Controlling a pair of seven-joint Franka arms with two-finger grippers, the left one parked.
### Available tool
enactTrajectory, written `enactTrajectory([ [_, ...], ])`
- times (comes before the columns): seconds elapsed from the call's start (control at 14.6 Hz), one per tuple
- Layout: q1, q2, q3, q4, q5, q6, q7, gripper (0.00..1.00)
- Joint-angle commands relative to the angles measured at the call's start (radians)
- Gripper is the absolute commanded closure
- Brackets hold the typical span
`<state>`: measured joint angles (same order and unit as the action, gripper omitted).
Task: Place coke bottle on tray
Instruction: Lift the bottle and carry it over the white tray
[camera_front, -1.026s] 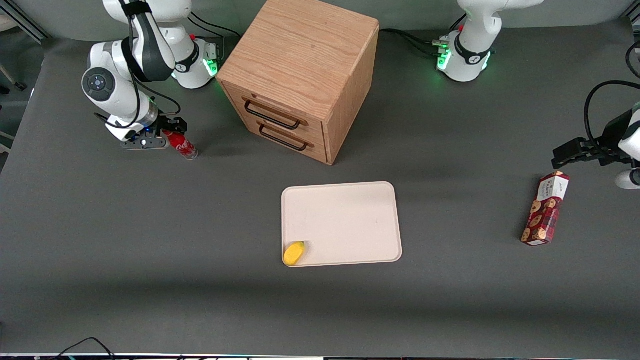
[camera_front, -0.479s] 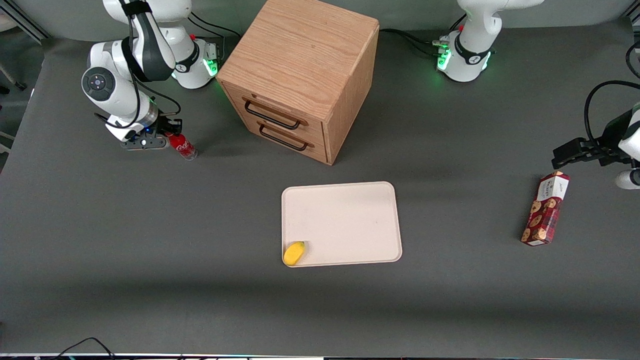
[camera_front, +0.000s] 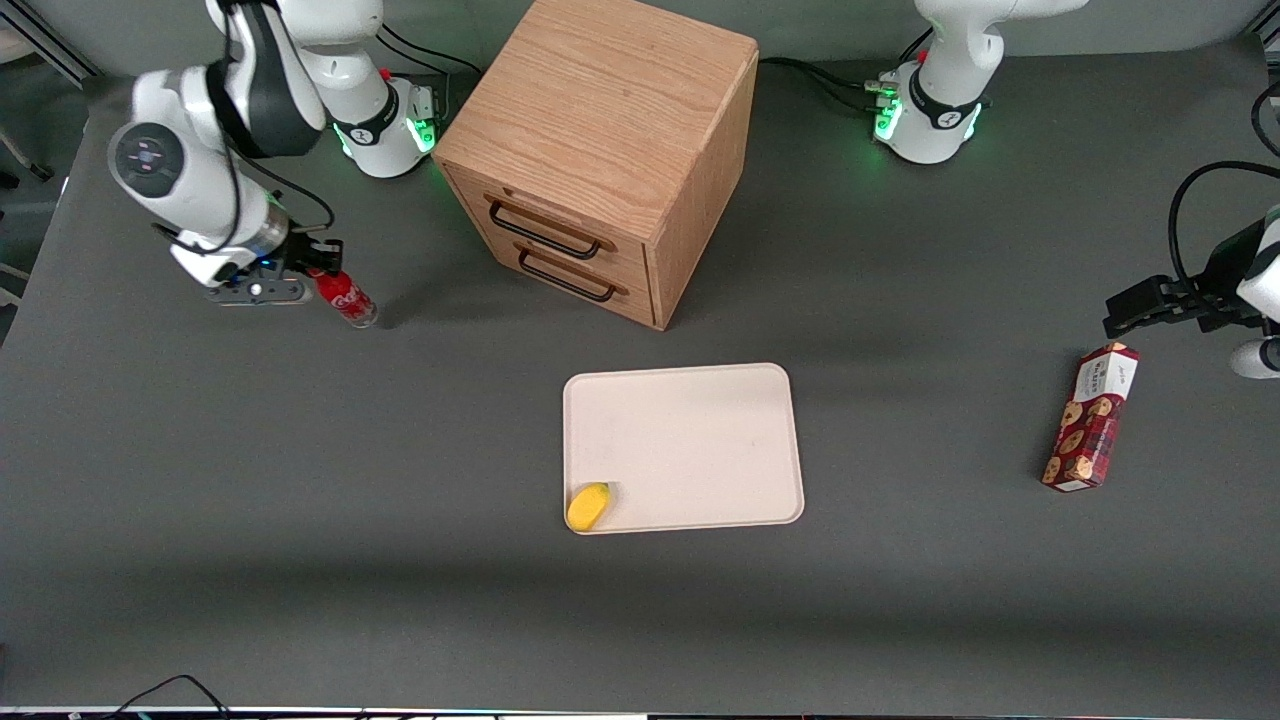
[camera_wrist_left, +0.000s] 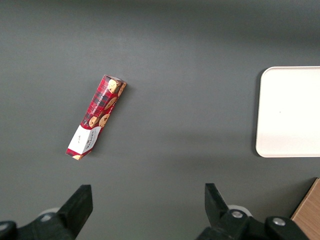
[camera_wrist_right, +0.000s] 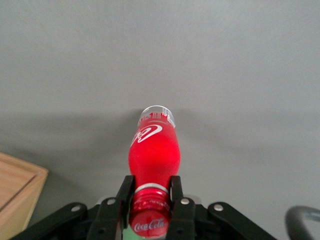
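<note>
Toward the tray's (camera_front: 684, 445) ten o'clock, the gripper (camera_front: 322, 272) is pinching the bottle (camera_front: 340, 296) by its neck only, so it risks swinging loose or landing against the lemon (camera_front: 588, 505).

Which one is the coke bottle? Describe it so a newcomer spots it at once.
Start at the wooden drawer cabinet, then look toward the working arm's end of the table. There the hand is shut on the coke bottle at its neck. It is small and red, with white script and a clear base.

Right arm bent over its end of worktop, wrist angled down; gripper (camera_front: 322, 272) fingers (camera_wrist_right: 123, 196) clamped on coke bottle (camera_wrist_right: 153, 154) neck.
</note>
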<state>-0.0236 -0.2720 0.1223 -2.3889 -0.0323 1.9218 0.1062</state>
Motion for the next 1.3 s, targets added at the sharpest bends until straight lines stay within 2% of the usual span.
enactTrajectory([
  [0.0,-0.007,0.081,0.011,0.326,-0.014,-0.263,0.061,1.0],
  [0.27,-0.013,0.314,0.144,0.823,-0.012,-0.561,0.231,1.0],
  [0.62,0.014,0.557,0.344,1.181,-0.021,-0.604,0.533,1.0],
  [0.82,0.117,0.675,0.373,1.289,-0.067,-0.561,0.66,1.0],
  [0.96,0.183,0.717,0.373,1.295,-0.07,-0.47,0.734,1.0],
  [1.23,0.261,0.841,0.37,1.295,-0.121,-0.364,0.819,1.0],
])
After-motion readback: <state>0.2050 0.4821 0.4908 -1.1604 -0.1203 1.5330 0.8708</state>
